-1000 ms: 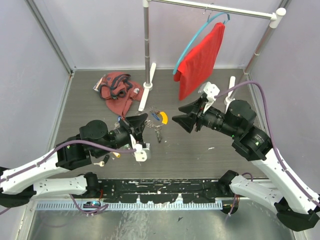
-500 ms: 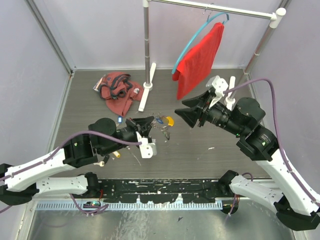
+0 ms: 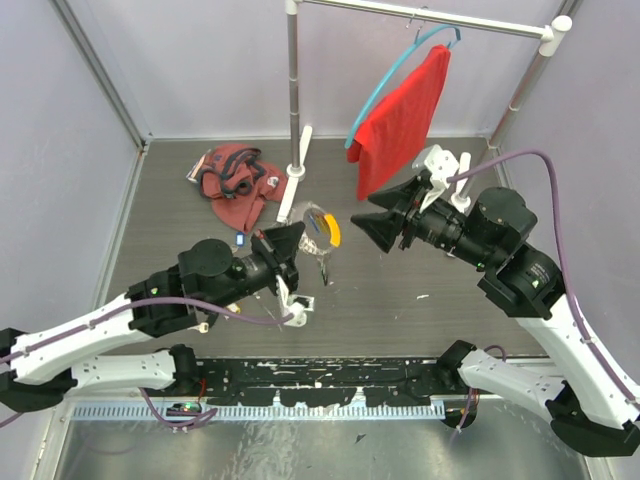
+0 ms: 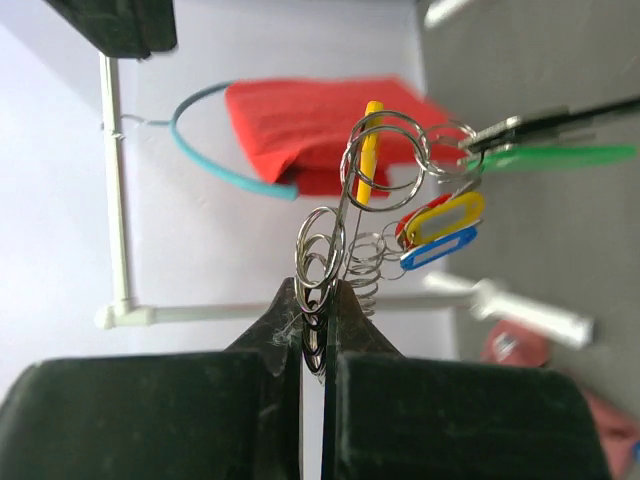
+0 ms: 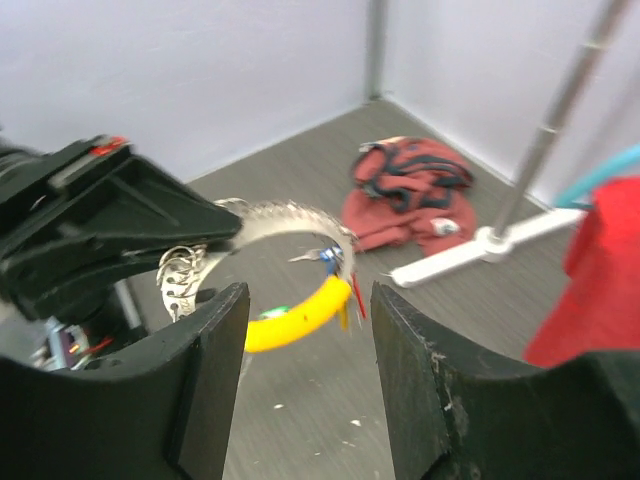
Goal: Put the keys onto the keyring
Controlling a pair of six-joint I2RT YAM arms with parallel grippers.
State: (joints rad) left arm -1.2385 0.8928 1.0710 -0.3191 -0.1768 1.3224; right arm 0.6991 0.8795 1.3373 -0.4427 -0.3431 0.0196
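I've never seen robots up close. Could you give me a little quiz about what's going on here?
1. True or false: the left gripper is shut on the keyring.
2. Which of these hangs from the rings? A purple tag; B yellow tag; C white tag.
3. What does the right gripper hold?
Key: 1 true; 2 B; 3 nothing, its jaws stand open.
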